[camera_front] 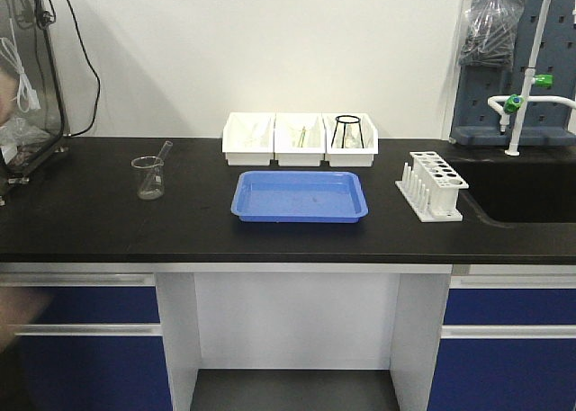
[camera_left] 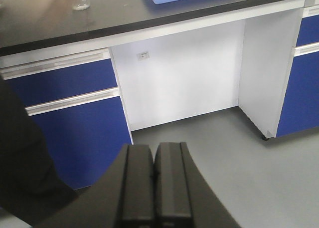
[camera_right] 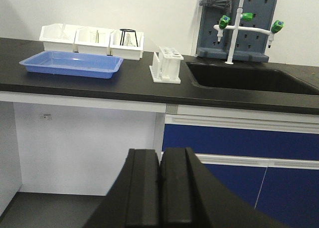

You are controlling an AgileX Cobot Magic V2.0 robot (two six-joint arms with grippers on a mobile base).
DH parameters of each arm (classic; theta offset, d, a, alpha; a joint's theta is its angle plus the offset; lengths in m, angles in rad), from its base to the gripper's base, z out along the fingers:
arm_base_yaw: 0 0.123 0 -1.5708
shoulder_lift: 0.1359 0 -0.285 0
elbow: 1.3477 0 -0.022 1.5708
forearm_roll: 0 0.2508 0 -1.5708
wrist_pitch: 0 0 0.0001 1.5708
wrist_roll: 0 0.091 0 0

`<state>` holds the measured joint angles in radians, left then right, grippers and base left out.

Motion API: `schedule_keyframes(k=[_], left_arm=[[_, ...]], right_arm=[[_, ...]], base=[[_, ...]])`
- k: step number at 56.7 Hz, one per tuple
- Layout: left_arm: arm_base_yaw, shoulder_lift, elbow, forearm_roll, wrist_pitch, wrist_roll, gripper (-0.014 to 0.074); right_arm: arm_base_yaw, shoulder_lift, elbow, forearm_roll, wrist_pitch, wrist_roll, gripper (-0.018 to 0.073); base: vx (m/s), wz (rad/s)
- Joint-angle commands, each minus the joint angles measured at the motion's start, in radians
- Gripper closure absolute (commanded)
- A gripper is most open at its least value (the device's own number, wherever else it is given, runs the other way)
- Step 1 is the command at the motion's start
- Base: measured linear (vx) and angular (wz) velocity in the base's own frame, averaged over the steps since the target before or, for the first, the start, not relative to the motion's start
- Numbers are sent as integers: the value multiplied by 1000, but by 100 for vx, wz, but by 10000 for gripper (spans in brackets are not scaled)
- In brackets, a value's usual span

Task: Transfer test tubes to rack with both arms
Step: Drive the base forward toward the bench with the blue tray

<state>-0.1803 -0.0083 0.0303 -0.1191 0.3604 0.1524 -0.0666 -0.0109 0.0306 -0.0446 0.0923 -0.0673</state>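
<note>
Test tube [camera_front: 166, 149] leaning in beaker [camera_front: 149, 179], long axis tilted, top end rightward. Rack [camera_front: 433, 188] upright. Left gripper [camera_left: 154, 185] and right gripper [camera_right: 160, 188] fingers pressed together, empty.

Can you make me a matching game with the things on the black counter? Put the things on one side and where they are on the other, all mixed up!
Things:
1. beaker
2. blue tray
3. rack
4. black tripod ring

Places:
A. inside the rightmost white bin
B. right beside the sink
C. far left, with a test tube leaning in it
D. in the middle, between beaker and rack

Pairs: 1-C, 2-D, 3-B, 4-A
</note>
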Motion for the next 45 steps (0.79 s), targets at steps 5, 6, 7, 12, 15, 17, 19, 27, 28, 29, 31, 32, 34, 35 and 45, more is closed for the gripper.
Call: schedule_keyframes(k=[5,6,7,12,15,17,19,27,28,29,31,32,34,35,45], left_arm=[[-1,-20,25,-4,-78,-8,617],[-1,-20,25,-4,-78,-8,617],[-1,-20,25,-4,-78,-8,617],[-1,-20,25,-4,-78,-8,617],[-1,-20,25,-4,-78,-8,617],[-1,-20,25,-4,-78,-8,617],[-1,-20,25,-4,-78,-8,617],[-1,-20,25,10,-75,7,617],[-1,-20,25,16,-75,7,617],[-1,-20,25,18,-75,7,617],[-1,-20,25,22,-75,5,617],[-1,-20,25,22,-75,5,617],[-1,-20,25,22,-75,5,617],[-1,-20,25,22,-75,5,617],[-1,-20,25,22,-75,5,617]], right_arm=[[-6,-7,11,-2,-75,-8,567],[-6,-7,11,-2,-75,-8,567],[-6,-7,11,-2,-75,-8,567],[-6,-7,11,-2,-75,-8,567],[-6,-7,11,-2,-75,-8,567],[-6,-7,11,-2,-75,-8,567],[-6,-7,11,-2,-75,-8,567],[-6,-7,11,-2,-75,-8,567],[-6,-7,11,-2,-75,-8,567],[-6,-7,11,-2,-75,-8,567],[-6,-7,11,-2,-75,-8,567],[-6,-7,11,-2,-75,-8,567],[-6,-7,11,-2,-75,-8,567],[-6,-7,11,-2,-75,-8,567],[-6,-7,11,-2,-75,-8,567]], base=[[0,0],[0,0],[0,0],[0,0],[0,0],[0,0],[0,0],[0,0],[0,0],[0,0],[0,0],[0,0],[0,0],[0,0],[0,1]])
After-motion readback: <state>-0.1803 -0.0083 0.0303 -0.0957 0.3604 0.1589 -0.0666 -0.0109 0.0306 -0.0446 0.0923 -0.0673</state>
